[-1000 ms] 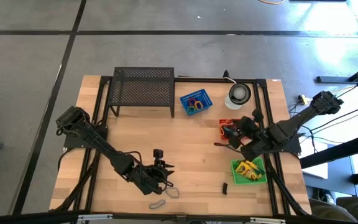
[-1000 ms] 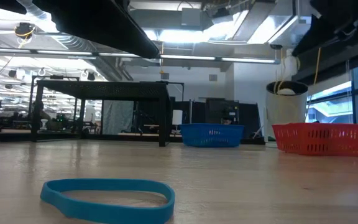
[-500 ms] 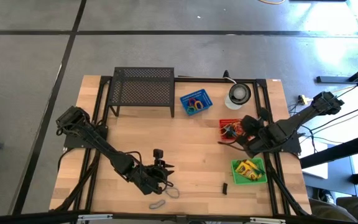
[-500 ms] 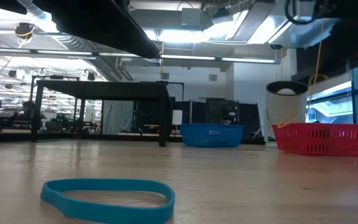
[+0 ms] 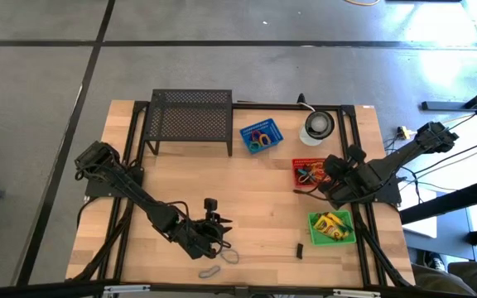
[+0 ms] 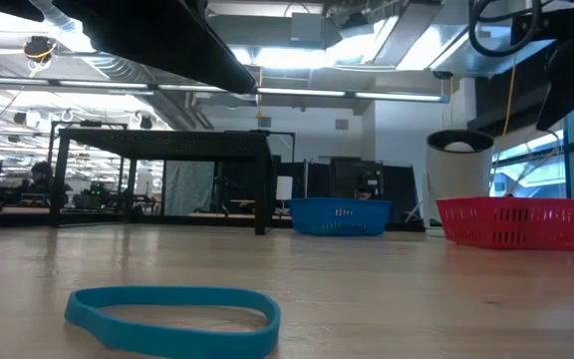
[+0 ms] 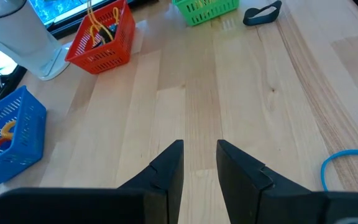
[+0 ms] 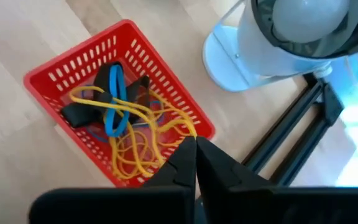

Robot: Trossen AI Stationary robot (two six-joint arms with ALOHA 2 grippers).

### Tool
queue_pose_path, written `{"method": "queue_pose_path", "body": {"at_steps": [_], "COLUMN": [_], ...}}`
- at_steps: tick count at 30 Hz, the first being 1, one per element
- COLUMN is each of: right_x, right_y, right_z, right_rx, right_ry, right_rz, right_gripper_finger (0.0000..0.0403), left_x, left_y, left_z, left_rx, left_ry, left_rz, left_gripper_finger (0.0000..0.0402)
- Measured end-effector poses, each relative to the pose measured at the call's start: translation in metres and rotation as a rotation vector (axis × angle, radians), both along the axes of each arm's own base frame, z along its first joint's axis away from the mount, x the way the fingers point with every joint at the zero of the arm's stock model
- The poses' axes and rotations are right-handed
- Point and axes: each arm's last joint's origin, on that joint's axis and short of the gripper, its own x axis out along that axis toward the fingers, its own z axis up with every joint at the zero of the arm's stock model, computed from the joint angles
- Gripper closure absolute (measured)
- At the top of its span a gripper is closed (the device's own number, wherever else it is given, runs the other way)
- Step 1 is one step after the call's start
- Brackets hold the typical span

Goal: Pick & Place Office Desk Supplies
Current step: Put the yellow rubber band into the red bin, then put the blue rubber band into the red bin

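Yellow, blue and dark rubber bands [image 8: 126,127] are seen tangled in the red basket [image 8: 61,74] at the bench's right side, between the white-and-dark disc [image 5: 318,126] and the green basket [image 5: 331,228], in which a yellow-green crayon box [image 5: 329,223] is held. More bands lie in the blue basket [image 5: 261,136] beside the black wire-mesh rack [image 5: 190,119]. A blue band [image 6: 172,317] and a grey one [image 5: 209,271] lie loose on the bench [image 5: 255,190] near its front edge; a small black band [image 5: 299,251] lies farther right. The right gripper [image 8: 195,149] is held over the red basket's edge, jaws pressed together, one yellow strand at its tip. The left gripper [image 7: 199,163] is low over bare bench near the blue band, jaws slightly parted, nothing between them.
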Motion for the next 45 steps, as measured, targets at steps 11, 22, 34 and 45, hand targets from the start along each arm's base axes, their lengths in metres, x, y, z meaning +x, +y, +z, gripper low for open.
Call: {"method": "queue_pose_path", "body": {"at_steps": [11,22,34,45], "right_x": [0.0,0.03,0.067,0.089], "right_y": [0.0,0.02,0.055,0.07], "right_z": [0.0,0.001,0.01,-0.027], "right_rx": [0.013,0.215,0.274,0.217], "right_ry": [-0.033,-0.29,-0.553,-0.413], "right_rz": [-0.04,0.057,0.41,0.422], "right_gripper_finger": [0.0322,0.0285,0.0285,0.0285], "left_x": [0.0,0.001,0.001,0.0], "left_y": [0.0,0.001,0.001,-0.005], "left_z": [0.0,0.0,0.0,-0.002], "left_rx": [0.0,0.0,-0.015,-0.347], "left_ry": [0.0,0.0,-0.005,0.064], "left_rz": [0.0,0.003,0.012,-0.032], "left_gripper_finger": [0.0313,0.0313,0.0313,0.0303]}}
